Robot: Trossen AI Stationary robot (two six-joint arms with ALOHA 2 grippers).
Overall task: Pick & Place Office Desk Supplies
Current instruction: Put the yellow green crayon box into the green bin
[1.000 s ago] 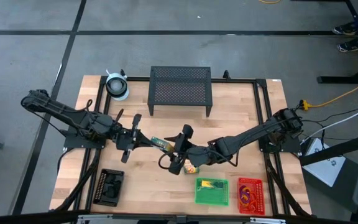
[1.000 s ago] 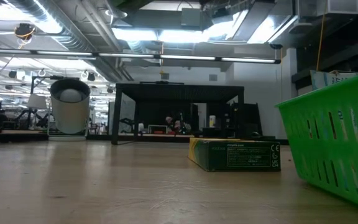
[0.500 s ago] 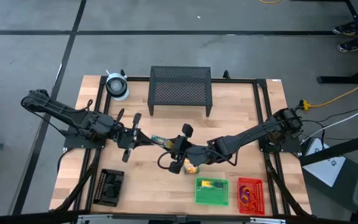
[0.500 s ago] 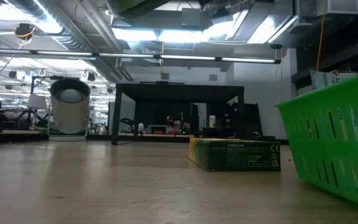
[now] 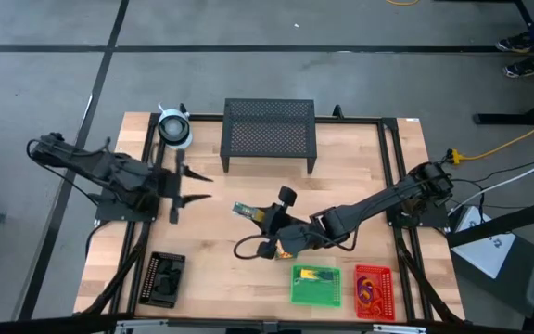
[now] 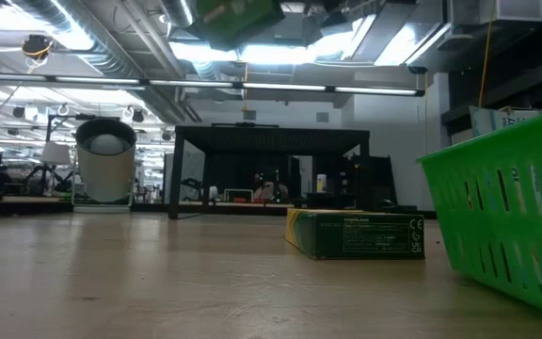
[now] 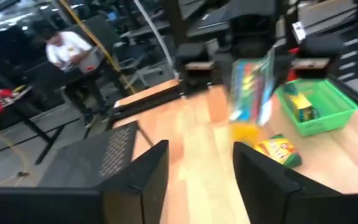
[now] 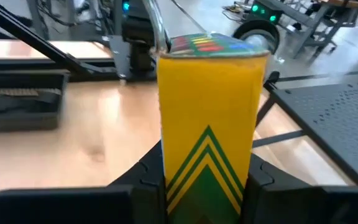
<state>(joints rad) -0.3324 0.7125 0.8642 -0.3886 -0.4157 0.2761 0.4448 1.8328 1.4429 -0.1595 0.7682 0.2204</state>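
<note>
My right gripper is shut on a yellow-green crayon box above the table's middle; the low view shows this box high up. A second crayon box lies flat on the wood below it. My left gripper stands open and holds nothing, off to the table's left, its fingers pointing at the held box. A green tray holding a small box, a red tray with loops, and a black tray sit along the near edge. My right gripper pinches the crayon box between its two fingers on the broad faces near one end. The fingers come nearly level from the table's right and lie along the box. The box is lifted clear and sticks out past the fingers toward the left arm.
A black mesh stand on legs stands at the far middle, and a whitish roll at the far left. Bare wood lies between the left gripper and the held box. The green tray's wall rises close by the lying box.
My left gripper has opened, let go of the crayon box and drawn back toward the table's left edge, rolling as it went. The box stays in my right gripper, lifted clear over the table's middle.
</note>
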